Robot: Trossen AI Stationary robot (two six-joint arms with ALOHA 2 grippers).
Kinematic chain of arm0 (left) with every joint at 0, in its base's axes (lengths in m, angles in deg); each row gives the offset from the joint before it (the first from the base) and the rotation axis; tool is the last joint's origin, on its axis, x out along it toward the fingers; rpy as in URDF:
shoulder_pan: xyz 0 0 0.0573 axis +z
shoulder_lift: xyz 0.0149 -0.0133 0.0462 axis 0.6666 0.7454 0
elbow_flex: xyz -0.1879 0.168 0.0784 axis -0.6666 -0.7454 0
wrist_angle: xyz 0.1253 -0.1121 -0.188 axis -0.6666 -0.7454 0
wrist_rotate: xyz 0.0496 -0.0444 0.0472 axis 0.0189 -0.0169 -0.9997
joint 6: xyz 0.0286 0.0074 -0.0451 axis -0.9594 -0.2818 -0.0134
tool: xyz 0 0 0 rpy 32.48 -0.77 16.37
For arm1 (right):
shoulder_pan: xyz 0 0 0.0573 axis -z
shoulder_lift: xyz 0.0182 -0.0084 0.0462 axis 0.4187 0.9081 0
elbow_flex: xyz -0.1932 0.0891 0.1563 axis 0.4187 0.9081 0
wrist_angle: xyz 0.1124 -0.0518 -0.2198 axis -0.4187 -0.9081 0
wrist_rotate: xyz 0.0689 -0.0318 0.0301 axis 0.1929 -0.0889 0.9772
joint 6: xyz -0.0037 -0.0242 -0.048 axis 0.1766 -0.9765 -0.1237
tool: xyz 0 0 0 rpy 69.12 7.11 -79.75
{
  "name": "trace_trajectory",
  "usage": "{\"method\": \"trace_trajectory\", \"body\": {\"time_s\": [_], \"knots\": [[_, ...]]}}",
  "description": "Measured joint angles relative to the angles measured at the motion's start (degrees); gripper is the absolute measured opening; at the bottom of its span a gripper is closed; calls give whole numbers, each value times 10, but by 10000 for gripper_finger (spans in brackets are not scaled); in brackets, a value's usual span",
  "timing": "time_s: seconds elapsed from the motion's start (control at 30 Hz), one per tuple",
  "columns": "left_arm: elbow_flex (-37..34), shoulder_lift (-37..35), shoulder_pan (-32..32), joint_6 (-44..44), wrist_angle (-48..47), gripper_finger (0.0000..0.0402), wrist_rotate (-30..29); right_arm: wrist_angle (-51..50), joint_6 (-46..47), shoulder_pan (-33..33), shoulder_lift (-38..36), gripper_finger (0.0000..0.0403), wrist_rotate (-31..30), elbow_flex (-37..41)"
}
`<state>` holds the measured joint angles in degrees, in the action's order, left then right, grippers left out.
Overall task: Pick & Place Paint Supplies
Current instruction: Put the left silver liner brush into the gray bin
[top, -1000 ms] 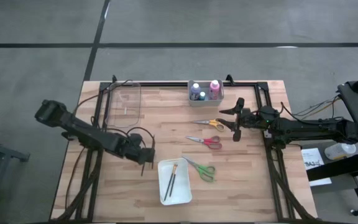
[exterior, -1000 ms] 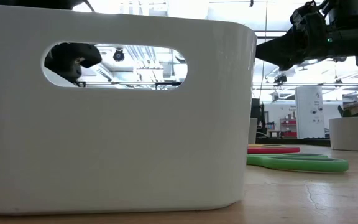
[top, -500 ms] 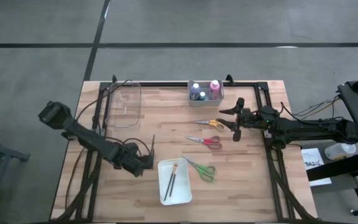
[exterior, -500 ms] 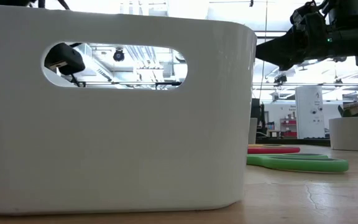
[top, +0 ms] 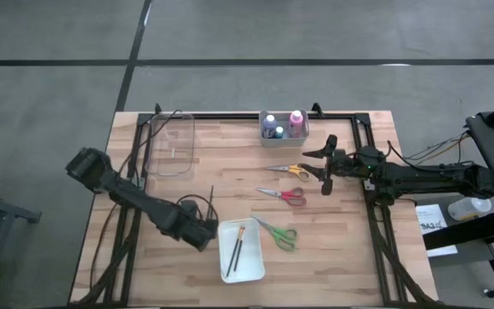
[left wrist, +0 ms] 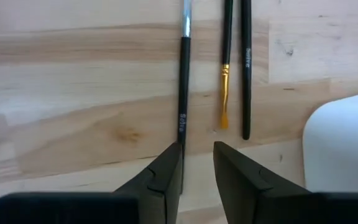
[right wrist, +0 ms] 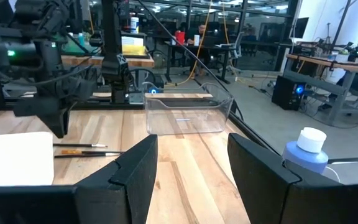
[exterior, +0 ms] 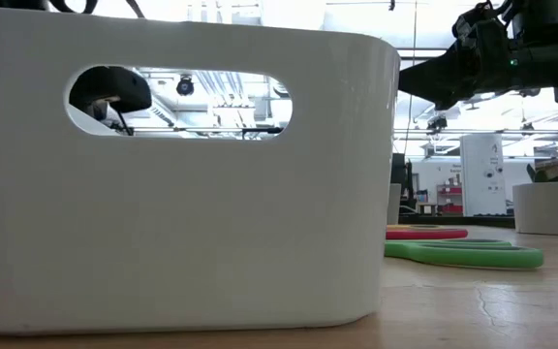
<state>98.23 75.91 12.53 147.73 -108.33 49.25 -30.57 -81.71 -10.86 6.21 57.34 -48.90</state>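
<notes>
left gripper (top: pixel 199 233) is down at the table, just beside the left edge of the white bin (top: pixel 249 266). in the left wrist view its jaws stand a narrow gap apart, nothing clamped. 3 brushes lie on the wood ahead of it, side by side. the nearest brush (left wrist: pixel 182 112) runs back to the inner edge of 1 finger (left wrist: pixel 166 177); you can't tell if it touches. the gold-ferrule brush (left wrist: pixel 225 93) and the third brush (left wrist: pixel 246 74) lie just beside it, clear of the fingers. a corner of the bin shows next to them (left wrist: pixel 344 149).

the high view shows 2 more brushes (top: pixel 236 246) lying inside the bin.

right gripper (top: pixel 325 168) hangs over the right side of the table, jaws wide apart and empty, just beside the orange scissors (top: pixel 288 171). the right wrist view looks past its fingers (right wrist: pixel 138 165) to the clear tub (right wrist: pixel 185 115) across the table.

red scissors (top: pixel 283 195) lie flat near the middle. green scissors (top: pixel 279 233) lie flat just right of the bin. from the low view you get the bin wall up close, with both of those scissors flat on the wood past it.

bottles (top: pixel 282 126) stand upright in a small grey holder at the back edge: pink, blue and a short dark cap visible. the clear tub sits at back left, well apart from both grippers.
</notes>
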Motion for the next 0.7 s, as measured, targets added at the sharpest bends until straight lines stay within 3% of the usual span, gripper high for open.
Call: {"method": "trace_trajectory", "body": {"time_s": [0.23, 0.7], "knots": [[24, 46, 5, -2, -9, 101, 46, 0, 0, 0, 0, 193, 0, 0], [24, 49, 7, -2, -10, 101, 46, 0, 0, 0, 0, 193, 0, 0]]}}
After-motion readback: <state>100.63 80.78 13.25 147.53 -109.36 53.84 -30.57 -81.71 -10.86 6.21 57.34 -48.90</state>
